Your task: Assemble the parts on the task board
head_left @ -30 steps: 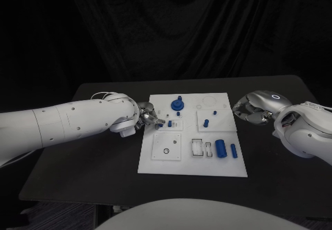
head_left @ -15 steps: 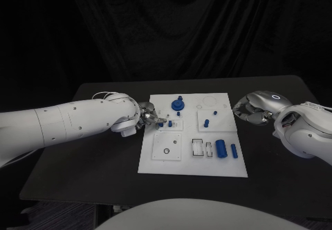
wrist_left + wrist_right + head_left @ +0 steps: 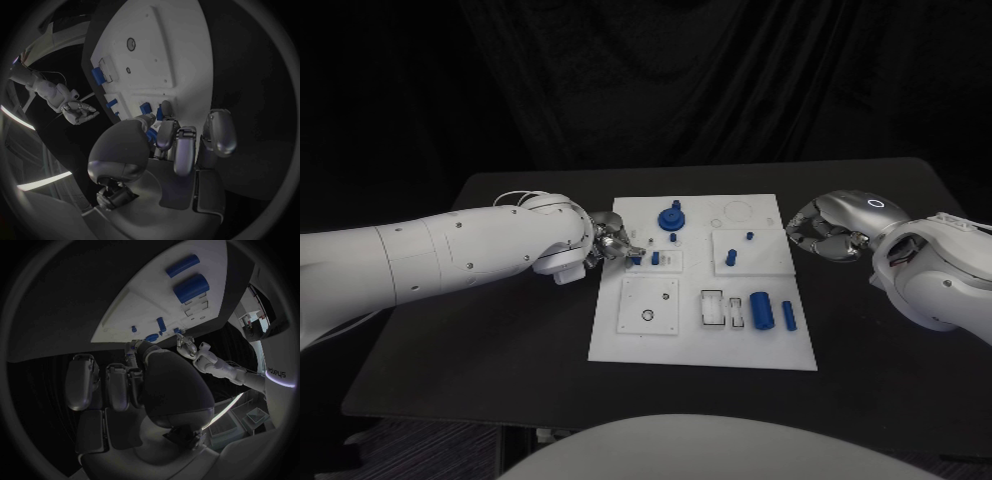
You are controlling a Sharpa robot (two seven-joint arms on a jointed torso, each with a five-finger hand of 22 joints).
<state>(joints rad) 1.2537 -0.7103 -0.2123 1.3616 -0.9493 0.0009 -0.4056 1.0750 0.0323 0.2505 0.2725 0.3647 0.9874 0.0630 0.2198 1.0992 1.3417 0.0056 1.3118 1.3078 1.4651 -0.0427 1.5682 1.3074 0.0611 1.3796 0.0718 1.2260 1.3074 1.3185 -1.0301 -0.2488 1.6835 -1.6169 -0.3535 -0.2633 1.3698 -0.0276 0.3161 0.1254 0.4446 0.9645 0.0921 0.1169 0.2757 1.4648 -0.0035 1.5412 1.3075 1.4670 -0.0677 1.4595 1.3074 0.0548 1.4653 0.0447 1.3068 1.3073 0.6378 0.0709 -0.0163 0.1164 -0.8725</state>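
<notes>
At the task board's [image 3: 704, 350] left edge, the left hand [image 3: 615, 247] still pinches a small blue part [image 3: 635, 260]; insertion seems unfinished. Right hand [image 3: 822, 237] stays curled, empty, beside the board.

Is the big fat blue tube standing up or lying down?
Lying down. The big blue cylinder rests on its side on the task board, long side showing, beside a thinner blue piece.

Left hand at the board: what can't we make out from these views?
- Left hand, head view: fingertips too small and bunched to tell whether they hold a blue part.
- Left wrist view: thumb covers most of the blue piece behind it; grip unclear.
- Right hand, head view: curled beside the task board; palm hidden by its own fingers.
</notes>
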